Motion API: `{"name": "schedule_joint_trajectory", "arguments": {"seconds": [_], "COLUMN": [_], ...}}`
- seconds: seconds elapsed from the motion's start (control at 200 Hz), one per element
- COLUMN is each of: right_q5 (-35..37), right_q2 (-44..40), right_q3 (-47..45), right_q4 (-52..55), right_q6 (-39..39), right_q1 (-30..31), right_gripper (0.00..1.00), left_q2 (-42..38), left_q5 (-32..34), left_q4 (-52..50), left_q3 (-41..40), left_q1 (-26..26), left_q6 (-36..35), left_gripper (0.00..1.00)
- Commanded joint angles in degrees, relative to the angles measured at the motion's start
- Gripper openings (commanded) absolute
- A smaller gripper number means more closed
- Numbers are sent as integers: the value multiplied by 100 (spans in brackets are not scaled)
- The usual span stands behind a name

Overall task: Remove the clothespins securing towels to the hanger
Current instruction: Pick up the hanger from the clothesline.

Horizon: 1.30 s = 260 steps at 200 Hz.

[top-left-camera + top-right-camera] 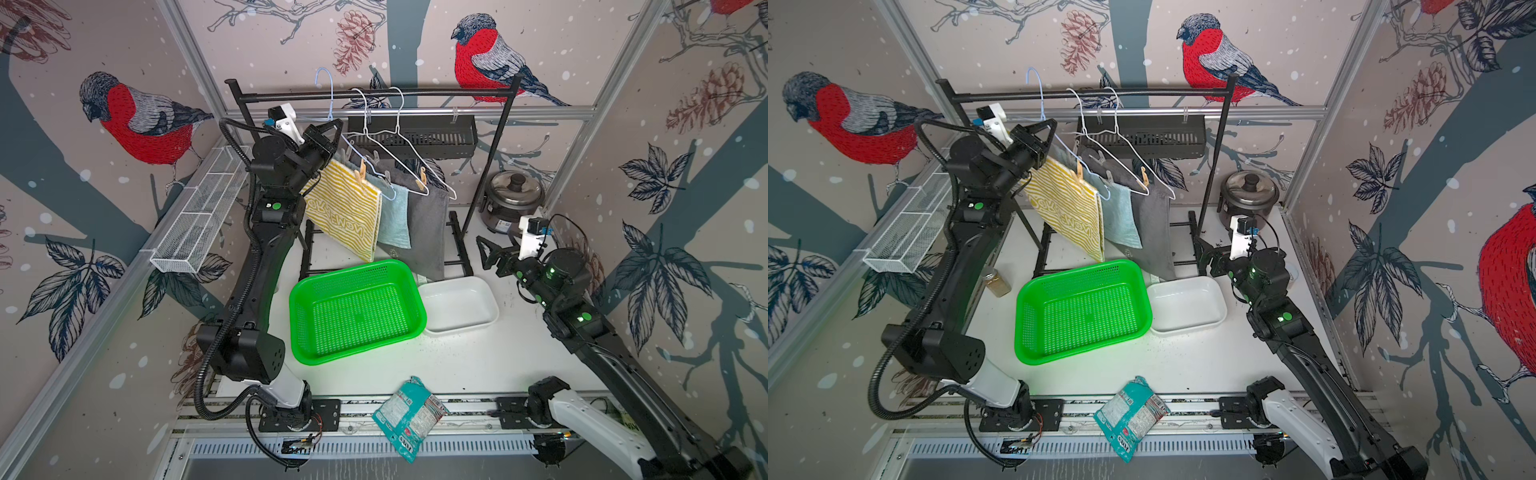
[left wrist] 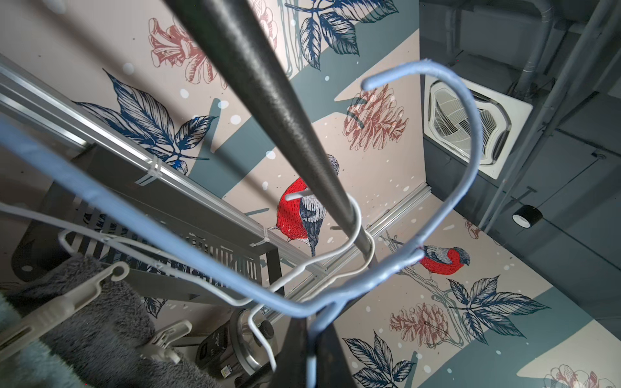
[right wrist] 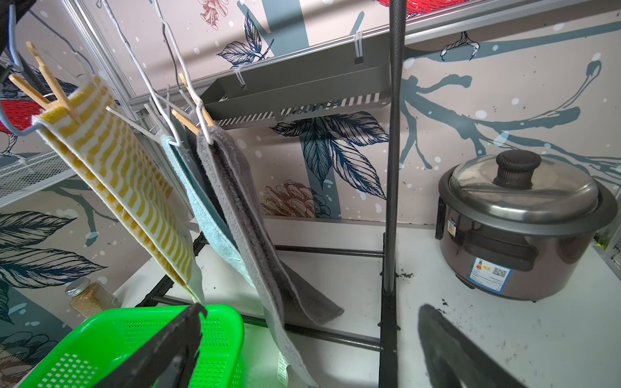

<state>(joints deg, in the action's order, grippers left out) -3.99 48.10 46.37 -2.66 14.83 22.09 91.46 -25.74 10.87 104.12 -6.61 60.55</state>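
Three towels hang from wire hangers on the black rack: a yellow-striped one (image 1: 345, 208), a light blue one (image 1: 395, 220) and a dark grey one (image 1: 428, 232). Tan wooden clothespins (image 1: 362, 170) (image 1: 423, 179) clip the right corners of the yellow-striped and grey ones, also in the right wrist view (image 3: 53, 87) (image 3: 195, 107). Whitish plastic clothespins (image 2: 67, 302) (image 2: 168, 339) sit on the light blue and grey towels. My left gripper (image 1: 336, 124) (image 2: 314, 322) is shut on the blue hanger (image 2: 463, 141) just below its hook. By the rack's right post, my right gripper (image 1: 486, 249) (image 3: 312, 309) is open and holds nothing.
A green basket (image 1: 353, 266) and a white tray (image 1: 490, 307) lie in front of the rack. A rice cooker (image 1: 515, 195) stands at back right, a jar (image 1: 996, 282) by the left arm, and a snack packet (image 1: 409, 415) at the front edge. A black shelf (image 1: 415, 133) hangs behind the rack bar (image 1: 436, 92).
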Motion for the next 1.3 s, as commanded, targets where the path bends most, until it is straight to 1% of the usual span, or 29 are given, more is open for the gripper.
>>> {"name": "schedule_joint_trajectory", "arguments": {"seconds": [0.0, 0.215, 0.375, 0.51, 0.921, 1.036, 1.161, 1.296], "right_q5": [30, 47, 61, 85, 266, 300, 337, 354], "right_q2": [-2, -1, -10, -25, -85, -71, -46, -40], "right_q3": [-22, -31, -27, -23, 28, 32, 24, 23], "right_q4": [-203, -227, -226, -210, -124, -139, -145, -156], "right_q6": [-25, -7, 7, 33, 89, 114, 131, 139], "right_q1": [22, 54, 85, 110, 160, 180, 218, 260], "right_gripper": [100, 100, 100, 100, 100, 100, 100, 100], "left_q2": [-101, -415, -828, -1120, -1830, -2038, -2311, -2477], "left_q5": [-166, -144, 141, 243, 271, 424, 804, 1514], "left_q4": [342, 424, 439, 435, -19, -188, -182, -53], "left_q3": [67, -282, -682, -878, -946, -986, -1200, -1414], "left_q1": [-7, -139, -368, -535, -866, -919, -1237, -2060], "left_q6": [-40, -33, -156, -202, -260, -263, -293, -513], "left_gripper": [0, 0, 0, 0, 0, 0, 0, 0]}}
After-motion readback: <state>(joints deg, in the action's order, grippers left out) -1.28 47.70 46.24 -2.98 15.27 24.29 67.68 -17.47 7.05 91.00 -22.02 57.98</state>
